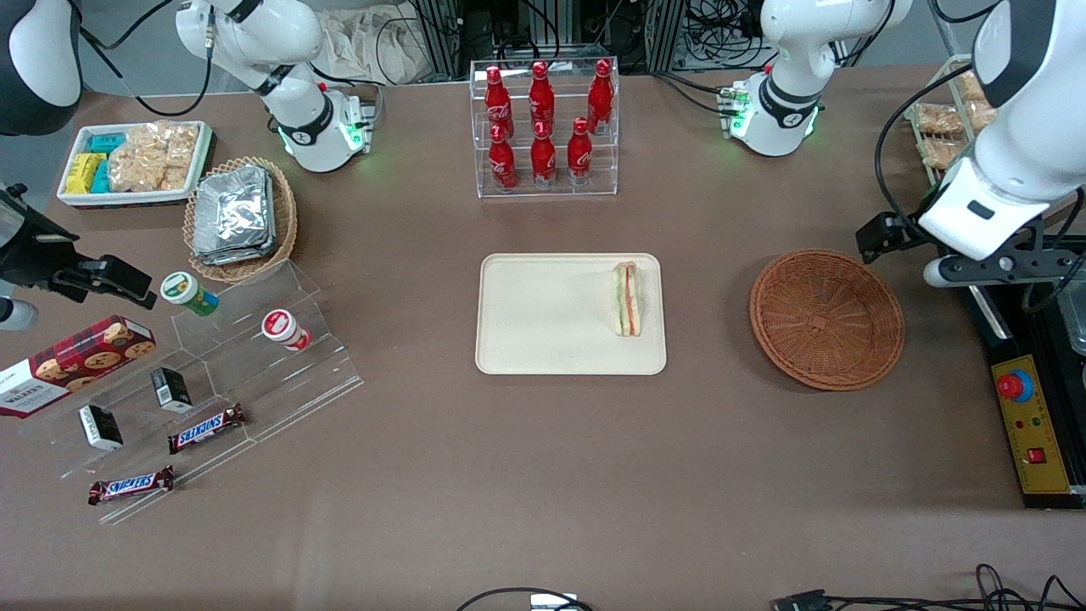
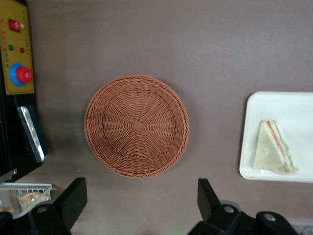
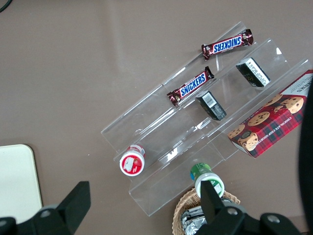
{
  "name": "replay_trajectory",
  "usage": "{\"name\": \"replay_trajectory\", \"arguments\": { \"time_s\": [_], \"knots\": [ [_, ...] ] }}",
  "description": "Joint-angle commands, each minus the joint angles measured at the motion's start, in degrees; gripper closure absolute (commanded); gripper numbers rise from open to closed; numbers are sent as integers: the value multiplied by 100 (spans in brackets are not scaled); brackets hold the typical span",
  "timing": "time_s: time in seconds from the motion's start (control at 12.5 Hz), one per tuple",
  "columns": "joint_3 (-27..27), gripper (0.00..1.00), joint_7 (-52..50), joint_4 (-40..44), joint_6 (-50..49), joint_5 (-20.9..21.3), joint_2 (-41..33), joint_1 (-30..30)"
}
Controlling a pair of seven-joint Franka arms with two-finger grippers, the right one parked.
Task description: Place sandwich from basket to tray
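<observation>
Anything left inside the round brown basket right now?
Nothing: the basket shows only its bare woven floor. The sandwich lies on the tray. The gripper, open, hangs above the table beside the basket.

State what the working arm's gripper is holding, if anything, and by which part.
Nothing. The gripper is open and empty above the table beside the basket; the sandwich lies on the tray.

Lighting's even and bright from overhead, soft shadows only; the brown tablecloth [image 1: 543, 475] looks sharp, with the black-fingered gripper [image 2: 142, 205] slightly blurry up close.
</observation>
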Motion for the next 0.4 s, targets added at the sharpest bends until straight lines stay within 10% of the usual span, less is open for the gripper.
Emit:
{"name": "replay_trajectory", "arguments": {
  "time_s": [0.0,0.32],
  "knots": [
    [274,0,477,-77,-203,-194,-296,-70],
    [354,0,600,-15,-406,-202,-376,-70]
  ]
}}
